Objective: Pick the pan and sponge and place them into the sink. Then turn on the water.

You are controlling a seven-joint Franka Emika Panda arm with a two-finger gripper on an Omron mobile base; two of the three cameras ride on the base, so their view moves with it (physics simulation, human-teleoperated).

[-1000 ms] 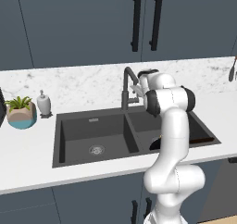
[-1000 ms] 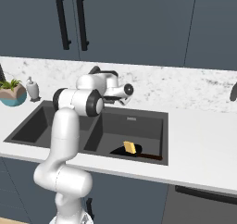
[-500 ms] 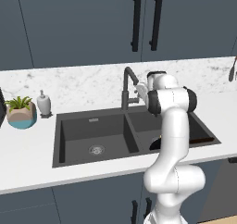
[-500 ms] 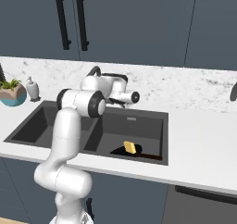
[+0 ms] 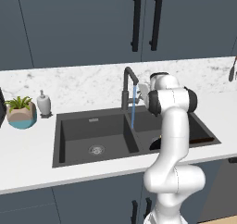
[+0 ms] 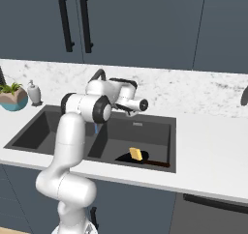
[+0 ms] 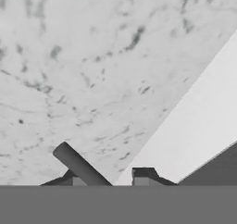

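Observation:
The dark double-basin sink (image 5: 74, 135) (image 6: 155, 131) sits in the white counter. In its right basin lies the black pan (image 6: 125, 157), its handle pointing right, with the yellow-bottomed sponge (image 6: 137, 154) resting on it. A thin blue stream of water (image 5: 133, 109) (image 6: 97, 127) runs from the dark gooseneck faucet (image 5: 127, 84) (image 6: 97, 75) down onto the divider. My gripper (image 5: 142, 92) (image 6: 127, 111) (image 7: 109, 179) hovers just right of the faucet, open and holding nothing. In the hand view a dark faucet lever (image 7: 81, 167) lies by the fingertips.
A teal plant pot (image 5: 22, 113) (image 6: 13, 96) and a white soap dispenser (image 5: 44, 102) (image 6: 34, 93) stand on the counter left of the sink. The marble backsplash (image 7: 92, 70) rises close behind the hand. Dark cabinets hang above.
The blue stream of water has appeared under the faucet spout. My hand has swung a little to the right beside the faucet.

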